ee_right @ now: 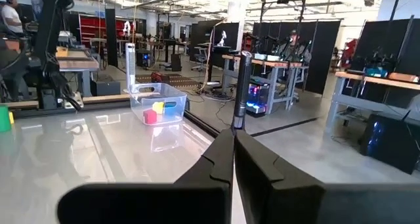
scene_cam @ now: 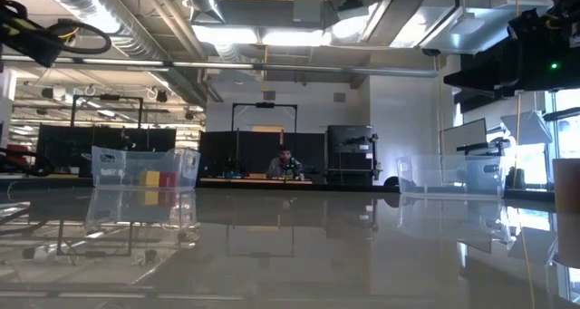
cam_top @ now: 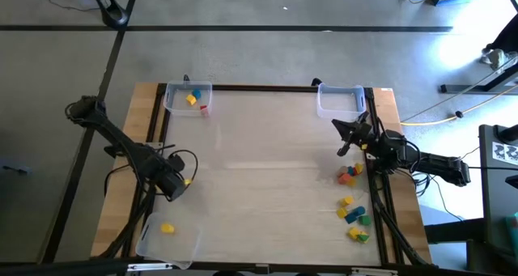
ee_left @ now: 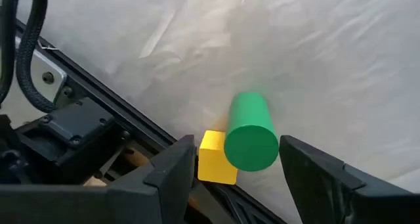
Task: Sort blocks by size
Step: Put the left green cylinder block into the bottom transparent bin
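Observation:
My left gripper (cam_top: 180,184) is open near the table's left edge. In the left wrist view its fingers (ee_left: 176,166) stand on either side of a green cylinder (ee_left: 251,133) and a small yellow block (ee_left: 215,158) beside it. I cannot tell whether they touch either. My right gripper (cam_top: 346,138) is shut and empty above the table's right side, its fingers closed together in the right wrist view (ee_right: 233,159). Loose coloured blocks (cam_top: 350,175) and more blocks (cam_top: 356,217) lie on the table along the right edge, toward the near side.
A clear tray (cam_top: 188,98) at the far left holds yellow, blue and red blocks. An empty clear tray (cam_top: 340,100) stands at the far right. A clear tray (cam_top: 166,237) at the near left holds one yellow block (cam_top: 167,227). Black frame rails run along the table's sides.

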